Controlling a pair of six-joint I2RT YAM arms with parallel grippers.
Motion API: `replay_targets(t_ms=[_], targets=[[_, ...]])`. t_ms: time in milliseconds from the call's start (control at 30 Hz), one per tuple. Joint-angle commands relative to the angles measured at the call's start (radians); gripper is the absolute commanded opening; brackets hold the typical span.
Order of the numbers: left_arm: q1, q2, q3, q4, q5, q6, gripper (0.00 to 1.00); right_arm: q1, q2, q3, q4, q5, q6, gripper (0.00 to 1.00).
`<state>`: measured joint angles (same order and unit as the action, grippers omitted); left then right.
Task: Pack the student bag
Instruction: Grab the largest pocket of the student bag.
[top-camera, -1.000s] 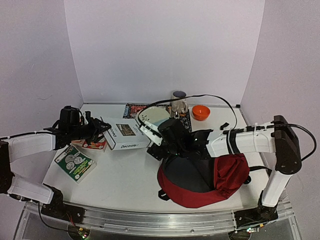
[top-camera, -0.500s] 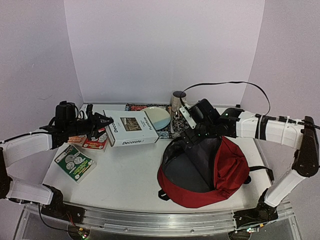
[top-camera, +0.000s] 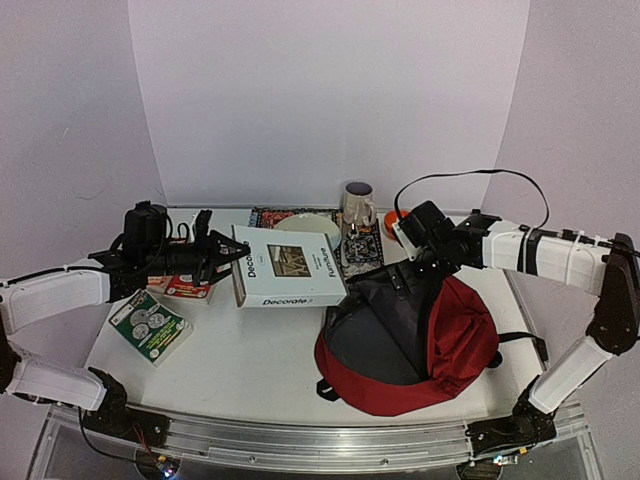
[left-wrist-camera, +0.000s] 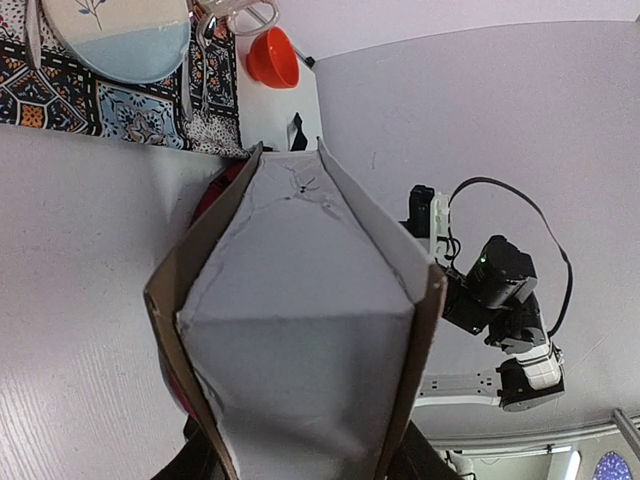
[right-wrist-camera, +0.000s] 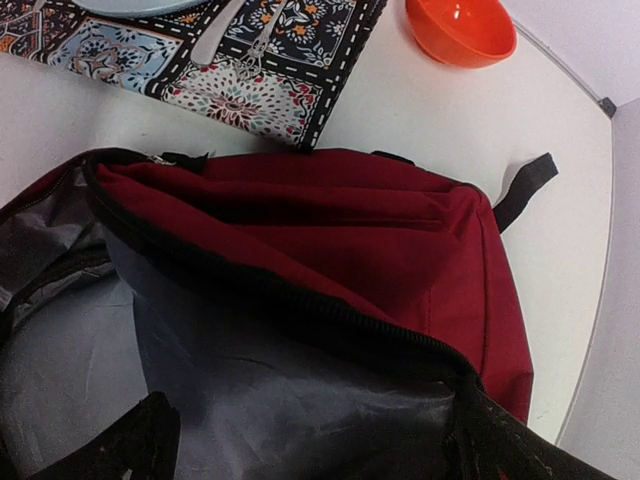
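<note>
The student bag lies at the front right, dark red, its mouth unzipped and its grey lining showing. My right gripper hovers at the bag's far rim, where the flap stands raised. In the right wrist view that gripper is open wide, lining spans the gap, and the black zip edge runs to its right finger. My left gripper is shut on a white box printed "Decorate", held off the table just left of the bag. The box fills the middle of the left wrist view.
A green booklet and red packs lie at the left. Behind the bag are a patterned mat with a plate, a mug and an orange bowl. White walls close in the table.
My left arm has carried the box to the right, toward the bag. My right arm swung from the bag's left side to its far rim, and the flap now stands raised.
</note>
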<state>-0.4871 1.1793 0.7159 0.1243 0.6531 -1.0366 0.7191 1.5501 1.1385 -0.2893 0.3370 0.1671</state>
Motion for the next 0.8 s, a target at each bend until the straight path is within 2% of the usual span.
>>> replay_targets(t_ms=[0,100,367,500,600,767], targets=[[-0.027,0.025,0.053,0.067,0.010,-0.018,0.31,0.031,0.015,0.049,-0.075,0.008,0.032,0.96],[-0.054,0.057,0.059,0.078,0.019,-0.020,0.31,0.032,0.047,0.053,-0.099,0.050,0.042,0.96],[-0.130,0.141,0.103,0.093,0.026,-0.015,0.30,0.033,0.136,0.052,-0.117,0.046,0.040,0.96],[-0.147,0.162,0.101,0.094,0.025,-0.017,0.29,0.032,0.171,0.062,-0.091,0.051,0.019,0.91],[-0.152,0.173,0.094,0.094,0.021,-0.017,0.28,0.031,0.210,0.087,-0.084,0.065,0.010,0.82],[-0.155,0.198,0.077,0.094,0.025,-0.002,0.28,0.031,0.256,0.137,-0.070,0.037,0.000,0.53]])
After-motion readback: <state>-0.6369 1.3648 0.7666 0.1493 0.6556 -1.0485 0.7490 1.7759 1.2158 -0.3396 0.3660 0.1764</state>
